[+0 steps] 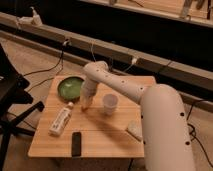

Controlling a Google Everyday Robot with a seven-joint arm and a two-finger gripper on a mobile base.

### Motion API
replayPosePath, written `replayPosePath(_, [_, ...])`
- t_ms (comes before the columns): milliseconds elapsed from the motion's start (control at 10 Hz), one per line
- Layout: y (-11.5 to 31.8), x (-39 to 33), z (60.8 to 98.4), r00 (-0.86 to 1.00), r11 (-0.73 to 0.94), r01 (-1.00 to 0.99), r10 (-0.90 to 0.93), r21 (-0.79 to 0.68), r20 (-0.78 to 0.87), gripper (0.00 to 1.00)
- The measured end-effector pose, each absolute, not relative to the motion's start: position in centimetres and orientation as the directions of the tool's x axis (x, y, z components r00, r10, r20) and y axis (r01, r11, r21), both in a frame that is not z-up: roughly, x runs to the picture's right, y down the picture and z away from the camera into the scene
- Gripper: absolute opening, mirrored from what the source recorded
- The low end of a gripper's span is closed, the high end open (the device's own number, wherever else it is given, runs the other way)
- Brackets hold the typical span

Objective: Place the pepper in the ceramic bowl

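Note:
The green glossy ceramic bowl [70,87] sits at the back left of the wooden table [100,140]. My gripper [86,103] points down at a slant just right of the bowl's front edge, close to the tabletop. A small orange-red bit of the pepper [84,107] shows at the gripper's tip; the rest is hidden by the gripper. I cannot see whether the pepper is held.
A white tube lies front left of the gripper. A pale cup [110,103] stands just to its right. A black flat object [76,143] lies near the front edge, a white object [134,129] at the right.

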State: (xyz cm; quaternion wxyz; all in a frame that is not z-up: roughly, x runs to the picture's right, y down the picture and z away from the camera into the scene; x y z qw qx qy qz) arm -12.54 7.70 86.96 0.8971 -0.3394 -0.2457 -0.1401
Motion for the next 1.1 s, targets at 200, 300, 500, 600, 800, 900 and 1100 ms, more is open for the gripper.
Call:
replayPosePath(200, [6.7,-12.0,86.0,0.842,0.734,0.408,-0.072,-0.543,0.535,0.68])
replayPosePath(300, [6.6,-12.0,85.9,0.840,0.734,0.406,-0.066,-0.544,0.538,0.75])
replayPosePath(500, [7.2,-11.8,86.7,0.840,0.738,0.392,-0.044,-0.550,0.540,0.80])
replayPosePath(600, [7.9,-11.5,87.6,0.842,0.741,0.380,-0.029,-0.554,0.539,0.80])
replayPosePath(800, [10.2,-11.0,90.3,0.843,0.740,0.359,0.004,-0.569,0.537,0.80])
replayPosePath(900, [10.8,-10.5,91.1,0.845,0.739,0.346,0.021,-0.578,0.534,0.80])
replayPosePath(1100, [11.5,-9.9,92.0,0.847,0.735,0.326,0.053,-0.595,0.529,0.80])
